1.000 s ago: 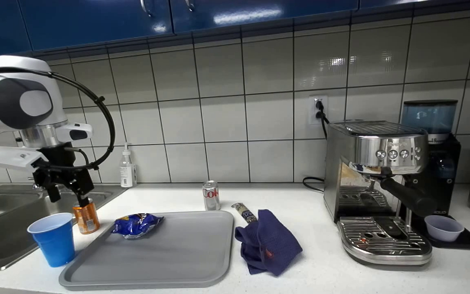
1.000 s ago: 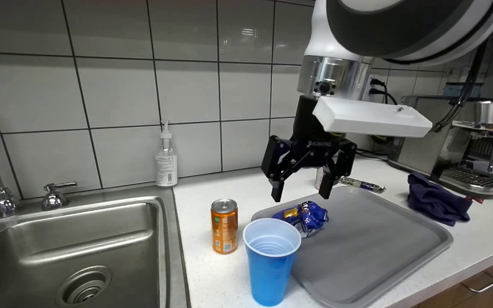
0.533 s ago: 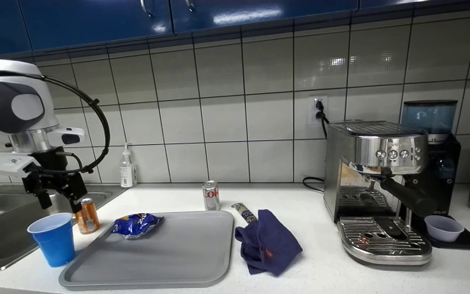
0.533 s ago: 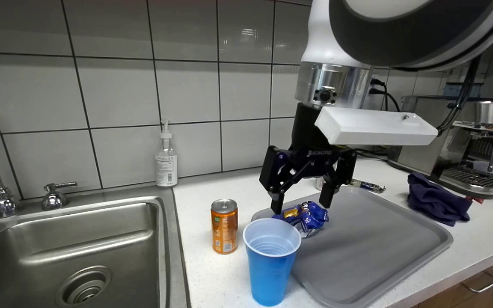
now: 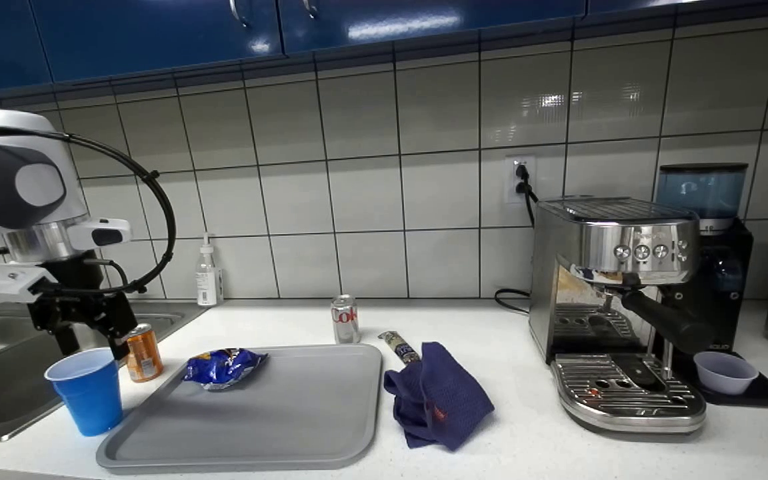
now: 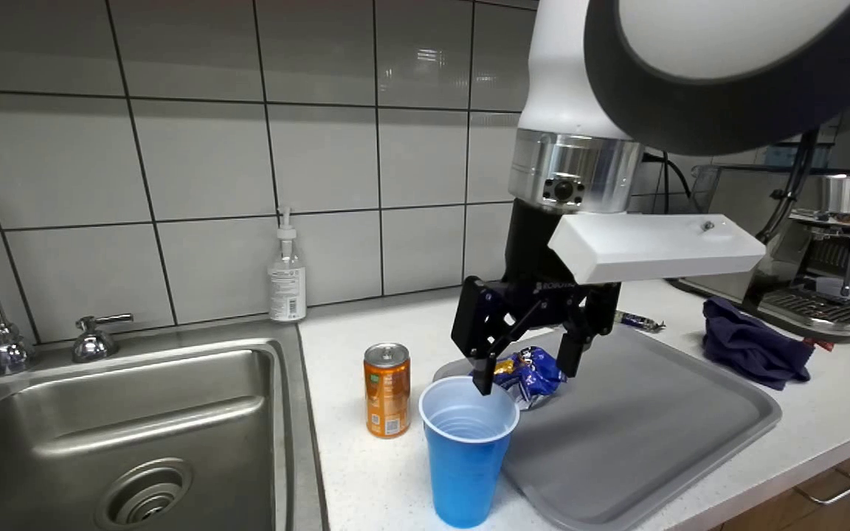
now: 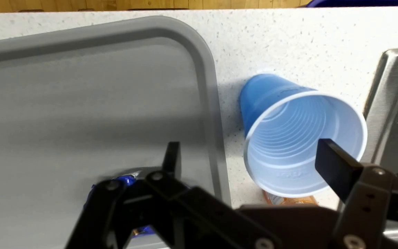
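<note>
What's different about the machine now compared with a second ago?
The hand has come down, shifting left in an exterior view, closer to the blue plastic cup. Nothing was gripped or let go; it stays wide open. The cup, orange can, grey tray and blue snack packet haven't moved.

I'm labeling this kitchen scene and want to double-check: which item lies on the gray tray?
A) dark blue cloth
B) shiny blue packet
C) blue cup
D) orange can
B: the shiny blue packet rests on the gray tray, while the blue cup, orange can and dark blue cloth are all on the white counter outside it.
</note>
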